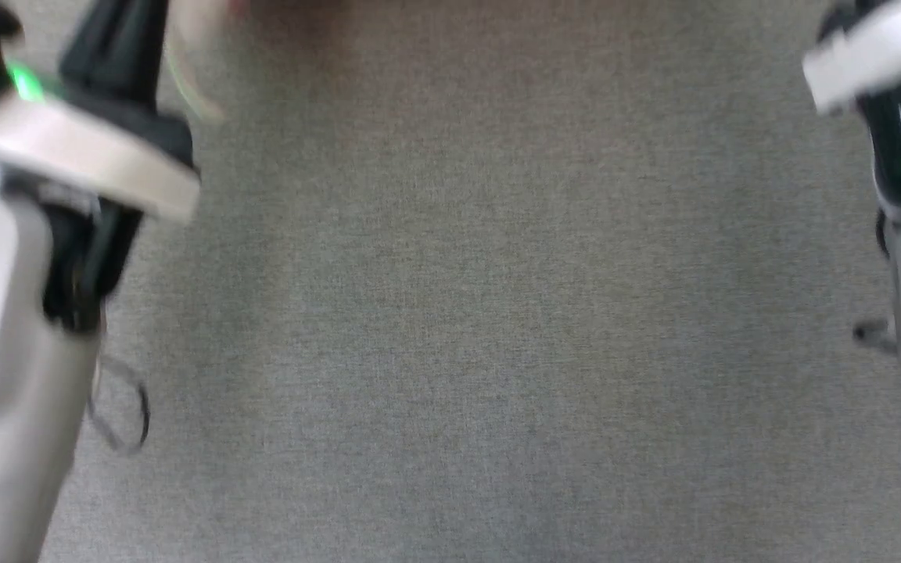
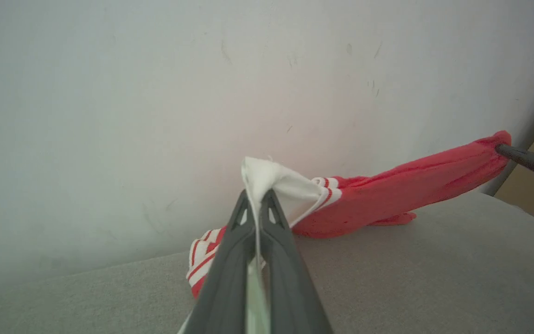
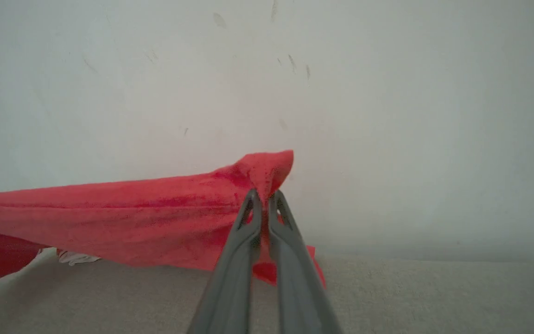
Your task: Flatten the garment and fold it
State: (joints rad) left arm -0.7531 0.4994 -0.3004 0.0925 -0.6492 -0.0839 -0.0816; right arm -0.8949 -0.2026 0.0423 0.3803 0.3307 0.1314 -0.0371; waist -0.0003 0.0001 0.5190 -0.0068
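Left wrist view — left gripper [image 2: 258, 197] pinches the garment [image 2: 401, 185] by its white sleeve; right gripper [image 3: 263, 197] pinches its red corner — both above the grey surface [image 2: 434, 269].

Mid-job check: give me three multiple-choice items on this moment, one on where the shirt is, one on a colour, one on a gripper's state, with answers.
1. Where is the shirt?
A. Stretched between the two grippers, in front of the white wall
B. Folded in a basket
C. Draped over a chair

2. What colour is the cloth in the left gripper?
A. Black
B. White
C. Blue

3. How is the right gripper?
A. Wide open, clear of cloth
B. Shut on a hanger
C. Shut on red cloth

Answers:
1 A: the left wrist view shows it spanning from one gripper's fingers to the other's.
2 B: white cloth sits between its tips.
3 C: its tips pinch a red fold.
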